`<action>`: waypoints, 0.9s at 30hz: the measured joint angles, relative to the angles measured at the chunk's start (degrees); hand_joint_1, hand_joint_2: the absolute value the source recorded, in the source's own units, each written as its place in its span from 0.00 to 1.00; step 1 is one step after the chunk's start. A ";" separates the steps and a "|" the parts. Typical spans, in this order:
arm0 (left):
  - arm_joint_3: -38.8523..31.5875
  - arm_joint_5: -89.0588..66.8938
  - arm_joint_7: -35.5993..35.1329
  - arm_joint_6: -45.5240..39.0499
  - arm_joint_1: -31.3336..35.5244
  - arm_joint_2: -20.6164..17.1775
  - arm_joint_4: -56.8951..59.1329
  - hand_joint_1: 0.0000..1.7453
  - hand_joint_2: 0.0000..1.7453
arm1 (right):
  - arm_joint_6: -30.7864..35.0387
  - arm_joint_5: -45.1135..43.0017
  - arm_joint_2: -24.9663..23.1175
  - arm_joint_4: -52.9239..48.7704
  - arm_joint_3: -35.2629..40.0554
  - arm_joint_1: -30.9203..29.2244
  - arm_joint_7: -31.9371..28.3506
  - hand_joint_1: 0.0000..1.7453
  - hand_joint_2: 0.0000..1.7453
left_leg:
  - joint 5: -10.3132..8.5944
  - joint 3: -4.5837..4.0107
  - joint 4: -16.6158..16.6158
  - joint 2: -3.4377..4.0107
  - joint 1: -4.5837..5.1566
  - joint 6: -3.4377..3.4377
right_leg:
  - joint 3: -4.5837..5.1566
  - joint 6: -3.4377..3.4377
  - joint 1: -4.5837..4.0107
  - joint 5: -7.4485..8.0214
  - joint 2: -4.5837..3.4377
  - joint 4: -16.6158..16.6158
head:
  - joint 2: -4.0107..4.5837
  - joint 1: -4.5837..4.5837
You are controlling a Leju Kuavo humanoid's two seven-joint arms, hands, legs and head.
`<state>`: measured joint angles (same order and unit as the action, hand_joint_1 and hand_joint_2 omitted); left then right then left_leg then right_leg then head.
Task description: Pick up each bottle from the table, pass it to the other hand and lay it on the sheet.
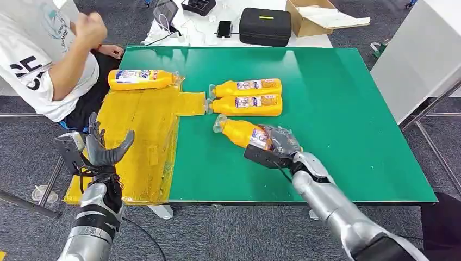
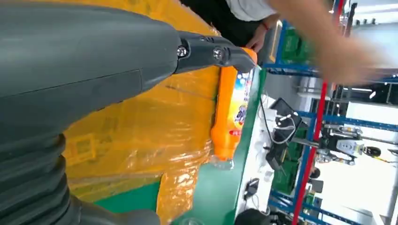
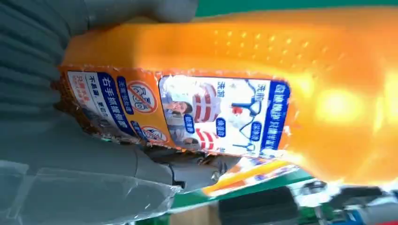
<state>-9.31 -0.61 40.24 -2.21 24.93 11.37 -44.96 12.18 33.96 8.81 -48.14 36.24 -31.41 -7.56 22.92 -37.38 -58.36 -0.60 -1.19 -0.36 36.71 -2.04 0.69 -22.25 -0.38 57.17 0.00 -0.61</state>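
My right hand point(image 1: 280, 142) grips the base end of an orange bottle point(image 1: 242, 132) lying on the green table point(image 1: 348, 125), cap pointing to the far left. Up close, the held bottle point(image 3: 263, 84) and its label sit against the hand's fingers point(image 3: 187, 171). Two more orange bottles point(image 1: 247, 87) point(image 1: 247, 104) lie side by side just beyond it. A fourth bottle point(image 1: 142, 79) point(image 2: 230, 117) lies on the far end of the yellow sheet point(image 1: 144, 130). My left hand point(image 1: 103, 149) is raised over the sheet's near left edge, fingers apart and holding nothing.
A person point(image 1: 51, 60) in a white shirt sits at the table's far left corner, one arm raised. A black case point(image 1: 265, 25), a cardboard box point(image 1: 321, 16) and a phone point(image 1: 224, 28) lie on the white table behind.
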 measured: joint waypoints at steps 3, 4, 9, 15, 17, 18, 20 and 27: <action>-0.02 0.07 0.00 0.13 -0.26 0.22 0.00 0.00 1.00 | -0.64 0.90 -1.03 -2.65 -2.76 2.40 0.20 1.00 1.00 | -0.01 -0.11 0.00 -0.14 -0.01 0.00 | 0.03 0.00 0.00 -0.02 0.04 0.00 | 0.00 0.02; -0.04 0.11 0.00 0.13 -0.33 0.22 0.00 0.00 1.00 | -0.92 1.10 -1.29 -3.26 -3.67 2.84 0.20 1.00 1.00 | -0.01 -0.11 0.01 -0.14 -0.01 0.00 | 0.03 0.00 0.00 -0.02 0.04 0.00 | 0.00 0.04; 0.00 0.81 -0.02 2.76 -0.60 0.39 -0.02 0.00 1.00 | 6.57 1.73 -2.91 -6.46 -7.75 5.66 -5.41 1.00 1.00 | -0.02 -0.12 0.00 -0.14 0.03 0.01 | 0.03 -0.01 0.05 -0.01 0.04 0.00 | 0.00 0.07; 3.12 6.44 -5.48 13.15 -2.34 1.64 -3.40 0.00 1.00 | 22.83 0.64 -9.09 -15.95 -16.78 11.98 -17.25 1.00 1.00 | 0.00 -0.16 0.00 -0.14 0.00 -0.01 | 0.11 0.00 0.02 -0.03 0.04 0.00 | 0.00 0.07; 5.18 9.54 -7.57 16.51 -3.45 1.90 -5.49 0.00 1.00 | 24.66 -1.22 -10.56 -18.61 -19.40 14.17 -20.68 1.00 1.00 | 0.01 -0.19 0.01 -0.14 0.00 -0.01 | 0.14 0.01 0.02 -0.05 0.04 0.00 | 0.00 0.07; 6.21 11.53 -8.64 18.54 -4.09 1.94 -6.74 0.00 1.00 | 24.98 -2.27 -11.13 -19.66 -20.91 15.08 -22.32 0.97 1.00 | 0.02 -0.21 0.01 -0.15 0.01 -0.01 | 0.14 0.01 0.02 -0.05 0.04 0.00 | 0.00 0.04; 8.57 15.20 -10.25 22.11 -5.29 1.94 -8.59 0.00 1.00 | 24.41 -4.48 -12.11 -20.73 -23.22 16.48 -24.99 0.96 1.00 | 0.04 -0.21 0.01 -0.15 0.02 0.00 | 0.14 0.01 0.04 -0.05 0.04 -0.01 | 0.00 0.04; 16.59 22.12 -13.51 31.24 -7.73 1.75 -12.48 0.00 1.00 | 22.42 -7.01 -15.13 -20.51 -26.23 19.29 -32.08 0.91 1.00 | 0.04 -0.21 0.01 -0.14 0.02 0.02 | 0.14 0.01 0.05 -0.04 0.04 -0.01 | 0.00 0.04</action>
<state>7.28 21.51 26.73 29.03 17.21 13.11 -57.44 34.60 26.95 -6.32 -68.65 10.01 -12.12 -39.65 22.96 -37.58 -58.35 -0.74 -1.17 -0.34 36.86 -2.03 0.73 -22.29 -0.34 57.17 0.00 -0.57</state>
